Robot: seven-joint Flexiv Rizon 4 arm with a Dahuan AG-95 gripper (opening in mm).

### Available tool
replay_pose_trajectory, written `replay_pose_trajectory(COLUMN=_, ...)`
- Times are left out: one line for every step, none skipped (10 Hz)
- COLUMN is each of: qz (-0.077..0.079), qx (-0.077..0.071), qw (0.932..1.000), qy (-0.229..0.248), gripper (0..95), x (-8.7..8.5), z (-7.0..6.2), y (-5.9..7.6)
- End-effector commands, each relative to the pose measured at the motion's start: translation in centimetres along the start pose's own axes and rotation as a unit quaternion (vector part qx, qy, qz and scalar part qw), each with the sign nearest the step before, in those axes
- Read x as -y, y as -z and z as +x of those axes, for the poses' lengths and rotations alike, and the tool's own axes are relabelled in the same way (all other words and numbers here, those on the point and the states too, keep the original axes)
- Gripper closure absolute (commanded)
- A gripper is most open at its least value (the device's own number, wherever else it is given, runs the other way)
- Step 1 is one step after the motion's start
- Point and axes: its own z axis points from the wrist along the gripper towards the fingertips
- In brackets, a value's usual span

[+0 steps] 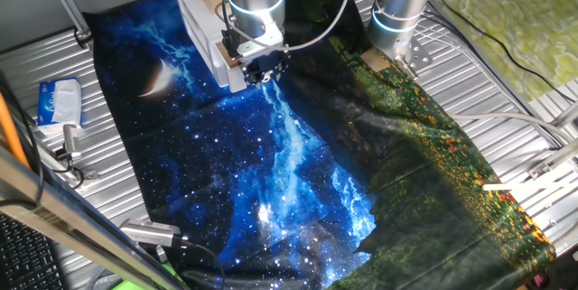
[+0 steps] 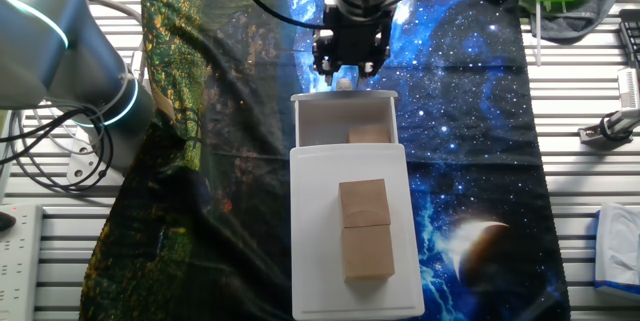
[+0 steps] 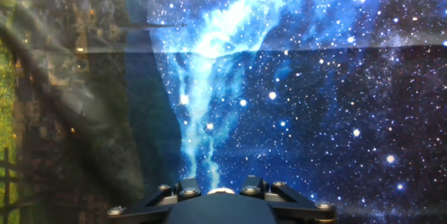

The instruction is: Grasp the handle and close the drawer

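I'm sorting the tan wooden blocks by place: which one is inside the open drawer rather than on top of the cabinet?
The small tan block inside the drawer, nearest the gripper. The other two lie on the cabinet top.

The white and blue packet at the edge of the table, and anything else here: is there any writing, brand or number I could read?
None can be read.
The packet has blue print, too blurred to read.
The white cabinet, the drawer and the tan blocks show no lettering.
The starry cloth carries only a picture.
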Motion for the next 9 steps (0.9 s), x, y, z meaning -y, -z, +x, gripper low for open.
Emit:
replay_pose_trajectory(qz=0.001, qx=0.000, qw=1.0000, qy=0.000, gripper=57.0, x=0.00, z=0.16, y=-0.06)
replay_pose_trajectory(qz=0.001, qx=0.000, qw=1.0000, qy=0.000, gripper=76.0, x=0.01, z=0.17, y=-0.07)
replay_pose_trajectory(qz=0.003, qx=0.000, qw=1.0000, qy=-0.001, gripper=76.0, x=0.02, z=0.18, y=-0.10)
replay_pose_trajectory(qz=0.005, qx=0.000, qw=1.0000, qy=0.001, gripper=76.0, x=0.03, z=0.22, y=-0.16)
replay_pose_trajectory(qz=0.005, qx=0.000, qw=1.0000, qy=0.003, gripper=76.0, x=0.04, z=0.28, y=-0.21)
replay_pose_trajectory(qz=0.005, qx=0.001, qw=1.0000, qy=0.003, gripper=76.0, x=0.04, z=0.30, y=-0.22)
replay_pose_trajectory(qz=0.005, qx=0.001, qw=1.0000, qy=0.003, gripper=76.0, x=0.04, z=0.30, y=-0.22)
replay_pose_trajectory(qz=0.005, qx=0.001, qw=1.0000, qy=0.003, gripper=76.0, x=0.04, z=0.31, y=-0.22)
replay_pose_trajectory(qz=0.006, qx=0.000, qw=1.0000, qy=0.002, gripper=95.0, x=0.02, z=0.37, y=-0.19)
